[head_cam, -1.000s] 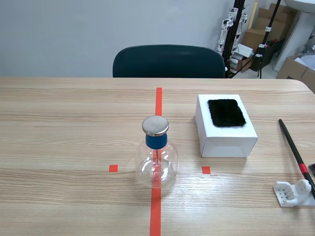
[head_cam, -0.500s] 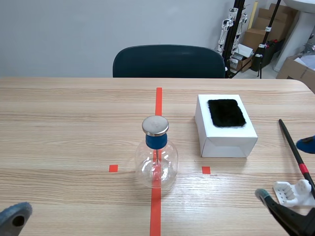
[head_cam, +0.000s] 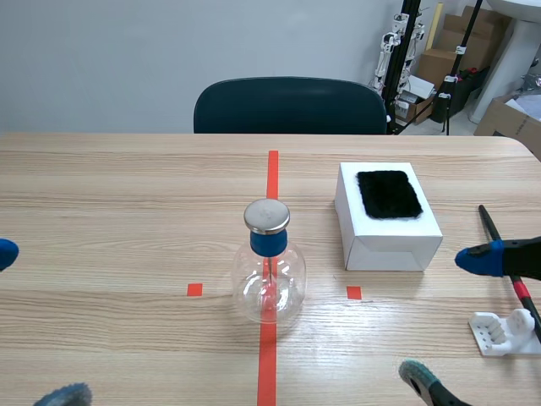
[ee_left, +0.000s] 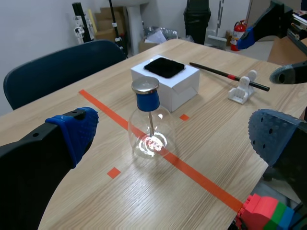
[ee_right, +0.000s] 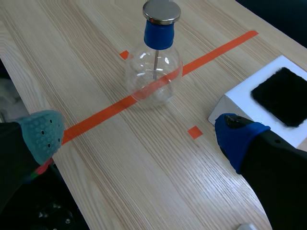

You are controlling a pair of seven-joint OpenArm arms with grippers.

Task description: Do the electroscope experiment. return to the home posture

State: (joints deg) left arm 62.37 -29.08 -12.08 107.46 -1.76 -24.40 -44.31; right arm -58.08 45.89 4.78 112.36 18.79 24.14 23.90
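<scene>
Glass electroscope [head_cam: 269, 269] upright, axis vertical

Electroscope [head_cam: 269, 271] — clear round flask, blue collar, metal cap — standing upright; black rod [head_cam: 490, 225] lying well apart.

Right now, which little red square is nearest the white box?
The square right of the glass flask, just in front of the box; the other lies left.
</scene>
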